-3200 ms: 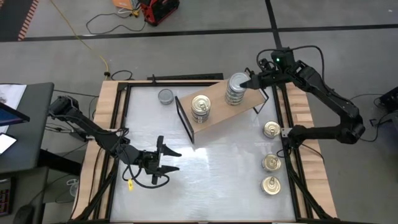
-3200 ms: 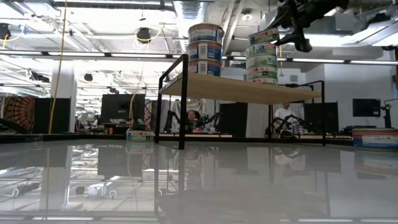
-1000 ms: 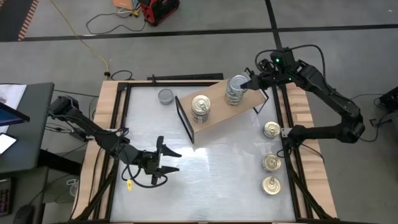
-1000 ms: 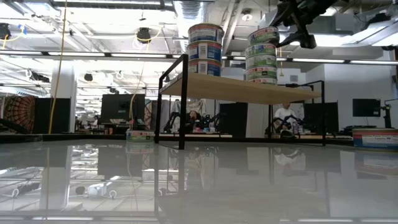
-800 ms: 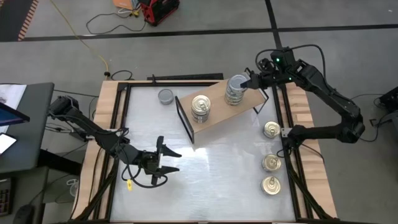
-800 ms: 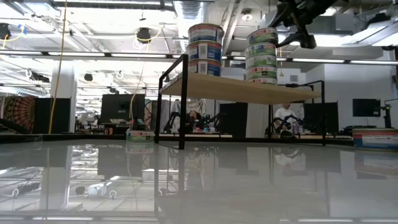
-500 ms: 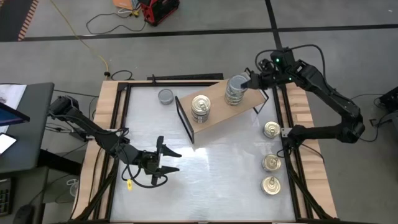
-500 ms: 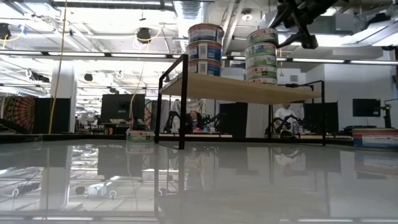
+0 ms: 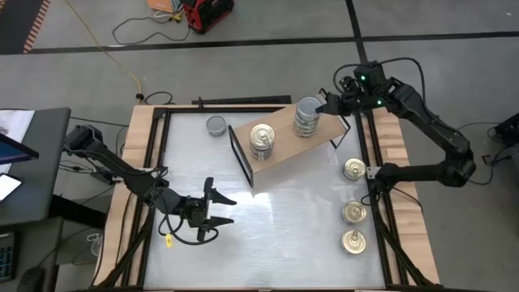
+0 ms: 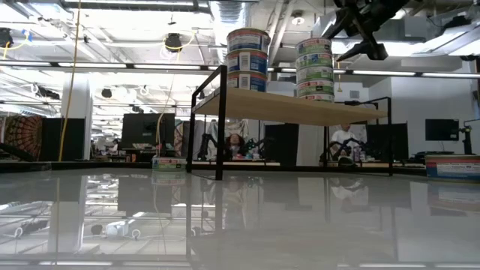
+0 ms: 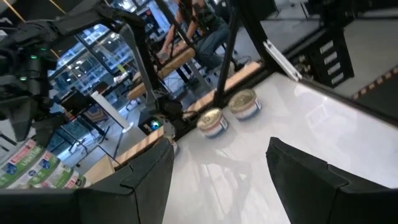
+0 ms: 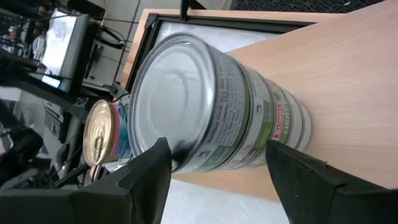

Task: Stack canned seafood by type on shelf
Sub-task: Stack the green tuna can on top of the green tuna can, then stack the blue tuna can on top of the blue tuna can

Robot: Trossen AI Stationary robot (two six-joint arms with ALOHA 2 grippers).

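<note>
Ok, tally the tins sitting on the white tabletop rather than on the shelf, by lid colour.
Gold-lid tins: 3
Grey-top tins: 1
Total: 4

L claw (image 9: pixel 217 209) raised over bench's front-middle, fingers spread, empty. R claw (image 9: pixel 324 105) raised near back-right corner, fingers apart, empty.

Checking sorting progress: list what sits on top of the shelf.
Two tin stacks on the shelf: gold-lidded stack, grey-topped stack. Lower tins' lids are covered.
</note>
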